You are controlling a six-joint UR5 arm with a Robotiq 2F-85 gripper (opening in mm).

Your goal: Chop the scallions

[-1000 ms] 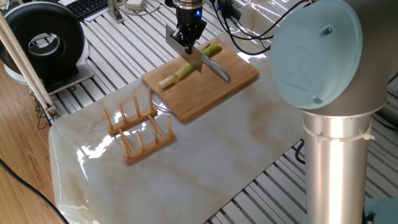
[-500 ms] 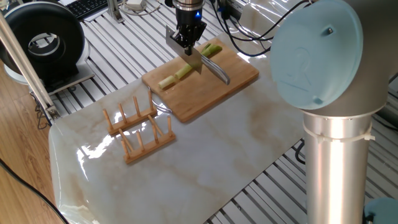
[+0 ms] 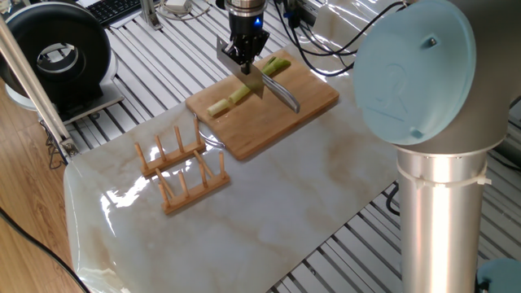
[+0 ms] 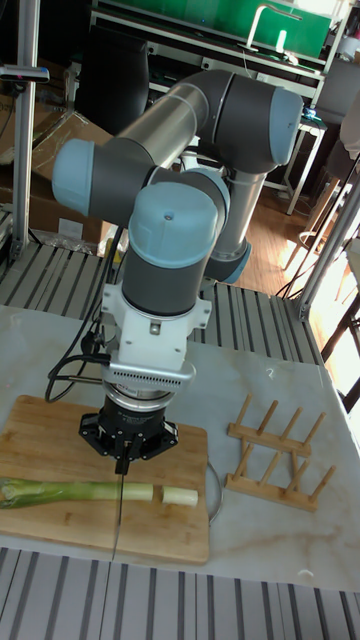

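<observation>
The scallions [image 3: 242,92] lie slantwise on a wooden cutting board [image 3: 305,110], a long pale-green stalk. In the tall fixed view the stalk [image 4: 70,491] has a short whitish segment [image 4: 180,495] lying apart at its right end. My gripper [image 3: 242,57] hangs over the stalk, shut on the top of the blade of a silver knife [image 3: 259,82]. The blade crosses the stalk about midway along it. Seen edge-on, the blade [image 4: 117,510] is a thin line over the stalk below the gripper [image 4: 122,458]. Whether the edge touches the board I cannot tell.
A wooden peg rack [image 3: 181,167] stands on the marble mat [image 3: 269,212] in front of the board. A black round device [image 3: 57,57] sits at the far left. The arm's large base [image 3: 431,122] fills the right side. Cables run behind the board.
The gripper with the knife has moved very slightly down. The stalk and board have not moved.
</observation>
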